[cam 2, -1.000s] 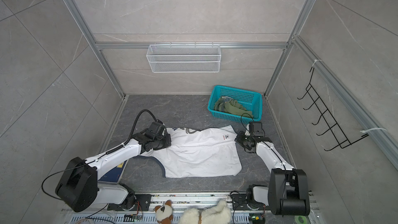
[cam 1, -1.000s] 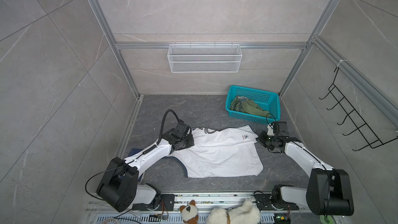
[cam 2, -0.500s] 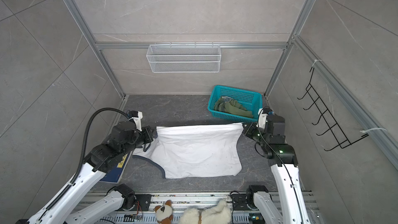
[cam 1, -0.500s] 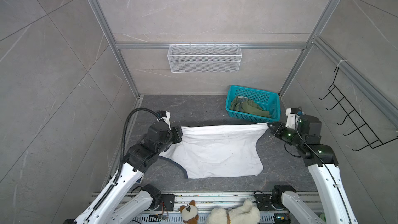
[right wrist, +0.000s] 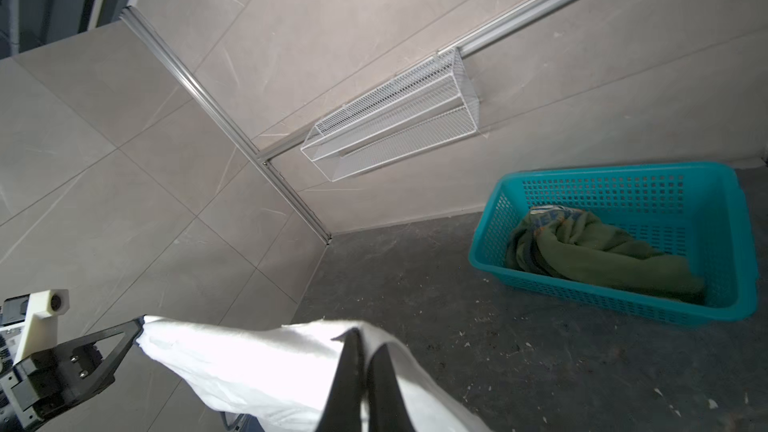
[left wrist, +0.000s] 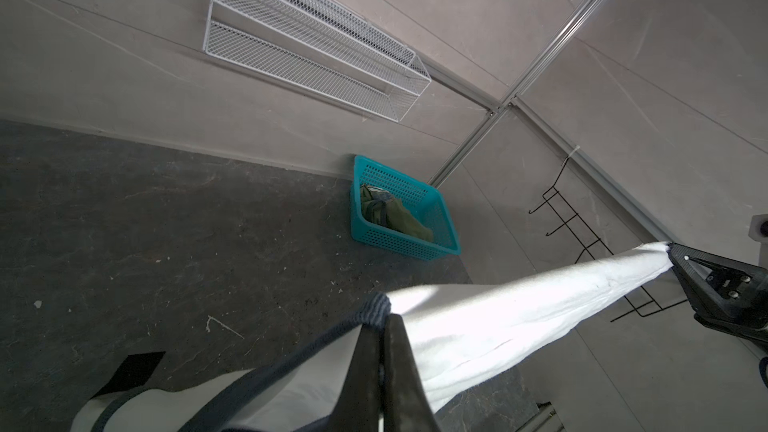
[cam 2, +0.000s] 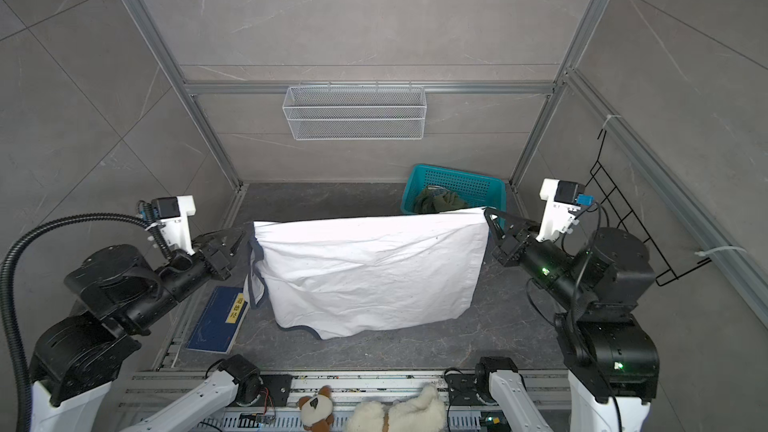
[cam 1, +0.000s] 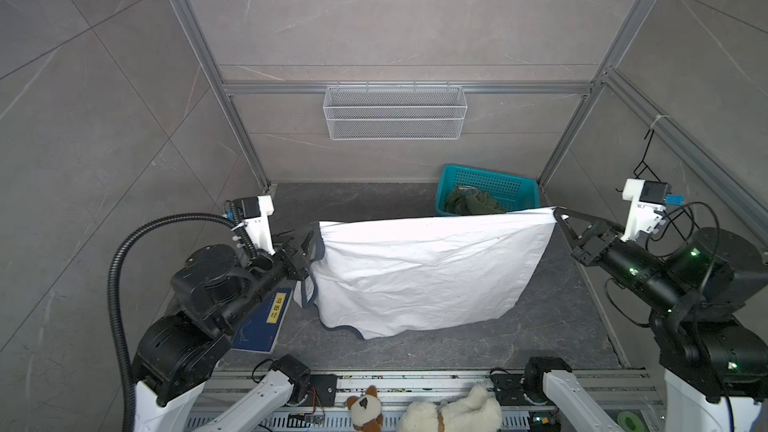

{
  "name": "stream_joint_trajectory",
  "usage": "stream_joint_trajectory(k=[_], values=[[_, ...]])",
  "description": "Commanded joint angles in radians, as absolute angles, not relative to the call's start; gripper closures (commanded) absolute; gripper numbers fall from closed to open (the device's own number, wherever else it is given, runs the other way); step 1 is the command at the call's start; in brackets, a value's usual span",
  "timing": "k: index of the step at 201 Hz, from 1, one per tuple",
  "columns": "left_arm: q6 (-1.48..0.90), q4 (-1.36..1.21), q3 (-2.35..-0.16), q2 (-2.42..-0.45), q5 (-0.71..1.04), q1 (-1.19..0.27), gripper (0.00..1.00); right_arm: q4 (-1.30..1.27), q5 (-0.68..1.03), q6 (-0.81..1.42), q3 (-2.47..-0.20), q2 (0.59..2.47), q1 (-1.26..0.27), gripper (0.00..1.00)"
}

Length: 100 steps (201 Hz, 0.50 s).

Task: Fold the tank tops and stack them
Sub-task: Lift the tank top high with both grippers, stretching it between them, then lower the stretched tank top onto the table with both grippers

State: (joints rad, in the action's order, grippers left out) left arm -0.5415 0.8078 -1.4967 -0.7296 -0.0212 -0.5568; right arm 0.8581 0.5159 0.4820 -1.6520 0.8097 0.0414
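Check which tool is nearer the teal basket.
Right. The right tool pinches the white tank top by a corner close to the teal basket; the left tool holds the opposite corner, far across the stretched shirt.

In both top views the basket [cam 1: 490,185] is partly hidden by the white tank top [cam 1: 424,276]; the plush toys [cam 1: 453,414] are cut off by the lower edge.

The left pincer [cam 1: 312,238] and the right pincer [cam 1: 555,213] are both matt black plastic. Stretched between them, the white tank top [cam 1: 428,272] is thin matt cloth, lightly creased, edged with ribbed navy trim [left wrist: 376,310]. Beyond the right pincer, the teal basket [right wrist: 615,184] is smooth perforated plastic, and the olive tank top [right wrist: 602,259] in it looks soft and matt. Beneath both pincers the desk [cam 1: 415,351] is dark, matt and stone-like.
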Motion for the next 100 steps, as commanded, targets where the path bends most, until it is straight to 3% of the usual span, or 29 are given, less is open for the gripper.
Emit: stream_joint_trajectory(k=[1, 48, 100], values=[[-0.506, 0.858, -1.582, -0.692, 0.029, -0.558, 1.00, 0.908, 0.549, 0.478, -1.733, 0.781, 0.038, 1.00], [-0.520, 0.911, -1.678, -0.667, 0.072, -0.526, 1.00, 0.951, 0.531, 0.496, -1.860, 0.752, 0.041, 1.00], [-0.509, 0.924, -1.657, -0.796, -0.043, -0.502, 1.00, 0.869, 0.517, 0.555, -1.704, 0.772, 0.039, 1.00]])
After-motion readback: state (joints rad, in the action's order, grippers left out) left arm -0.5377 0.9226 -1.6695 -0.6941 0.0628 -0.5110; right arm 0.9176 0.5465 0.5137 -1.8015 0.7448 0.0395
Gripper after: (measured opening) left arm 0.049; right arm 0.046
